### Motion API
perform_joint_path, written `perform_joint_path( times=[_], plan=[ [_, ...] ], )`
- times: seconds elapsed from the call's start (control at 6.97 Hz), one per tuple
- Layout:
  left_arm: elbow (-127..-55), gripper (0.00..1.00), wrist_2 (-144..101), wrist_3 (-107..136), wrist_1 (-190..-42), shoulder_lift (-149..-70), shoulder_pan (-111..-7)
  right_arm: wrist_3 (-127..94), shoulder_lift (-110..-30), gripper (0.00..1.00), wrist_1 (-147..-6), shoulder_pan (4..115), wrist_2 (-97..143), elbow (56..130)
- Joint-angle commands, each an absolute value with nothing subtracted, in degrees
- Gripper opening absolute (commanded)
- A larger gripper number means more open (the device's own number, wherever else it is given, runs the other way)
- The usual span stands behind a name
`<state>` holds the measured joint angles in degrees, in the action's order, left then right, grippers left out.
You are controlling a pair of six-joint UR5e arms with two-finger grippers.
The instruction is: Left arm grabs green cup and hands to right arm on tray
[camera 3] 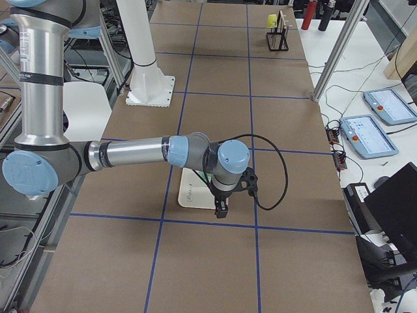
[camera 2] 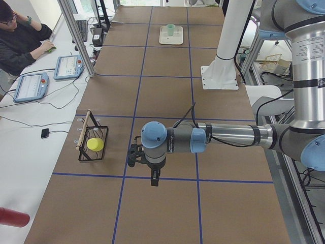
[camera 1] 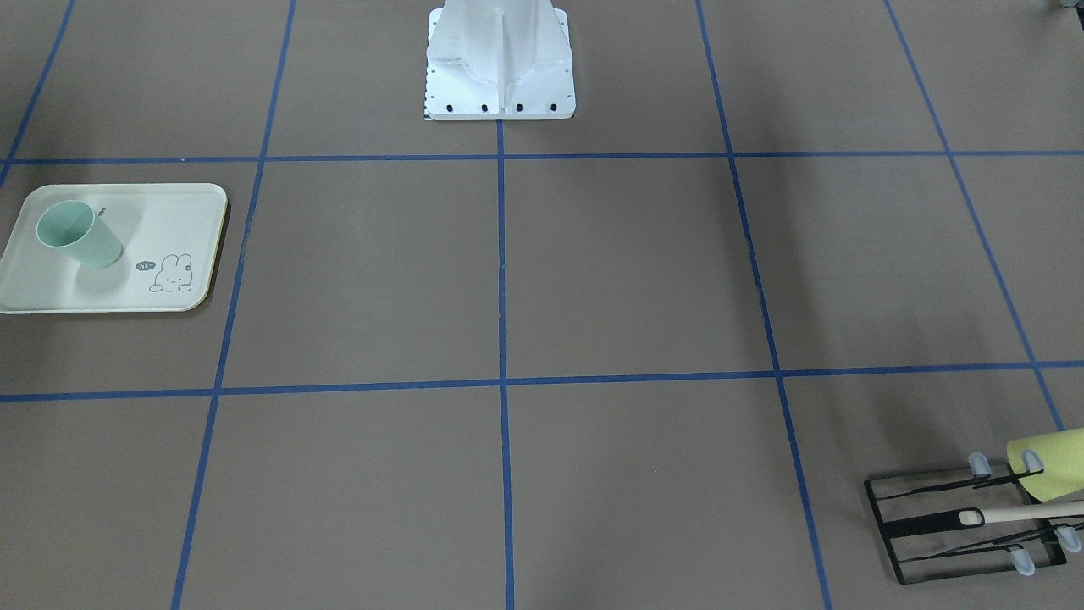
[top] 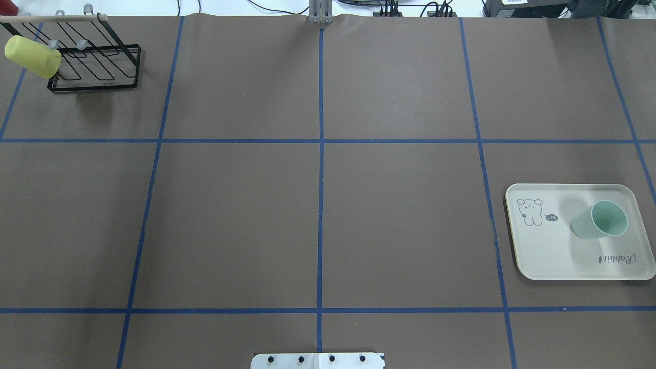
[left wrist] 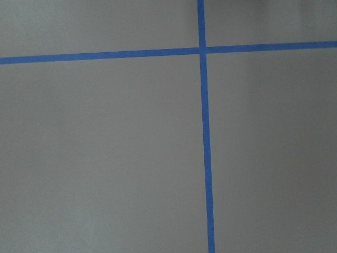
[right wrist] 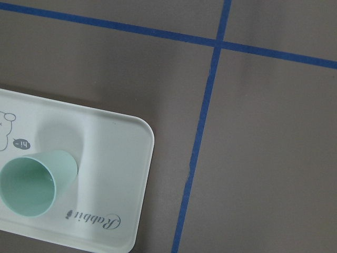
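The pale mint-green cup (top: 599, 220) stands mouth up on the cream rabbit tray (top: 564, 256), on the table's right side. Both also show in the front view, cup (camera 1: 80, 235) on tray (camera 1: 178, 220), and in the right wrist view, cup (right wrist: 34, 179) on tray (right wrist: 116, 158). The left gripper (camera 2: 153, 178) shows only in the exterior left view. It points down over the table near the black rack, and I cannot tell whether it is open. The right gripper (camera 3: 220, 210) shows only in the exterior right view. It points down beside the tray (camera 3: 192, 195), and I cannot tell whether it is open.
A black wire rack (top: 97, 77) with a wooden rod stands at the far left corner, and a yellow-green cup (top: 32, 56) hangs on it. The white robot base (camera 1: 500, 68) stands at the table's near middle edge. Blue tape lines grid the brown table.
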<state>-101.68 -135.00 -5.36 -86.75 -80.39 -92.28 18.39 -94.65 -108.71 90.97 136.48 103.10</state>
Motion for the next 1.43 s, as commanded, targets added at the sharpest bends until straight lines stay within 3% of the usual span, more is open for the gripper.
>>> perform_joint_path(
  times=[0.0, 1.29],
  plan=[
    [-101.69, 1.0, -134.91, -5.36, -86.75, -80.68, -92.29, 18.81, -95.01, 1.0, -108.55, 90.97, 136.32, 102.31],
    [-101.69, 1.0, -134.65, -5.54, -86.75, -80.95, -92.29, 18.81, -96.42, 1.0, -102.92, 90.97, 136.41, 100.72]
  ],
)
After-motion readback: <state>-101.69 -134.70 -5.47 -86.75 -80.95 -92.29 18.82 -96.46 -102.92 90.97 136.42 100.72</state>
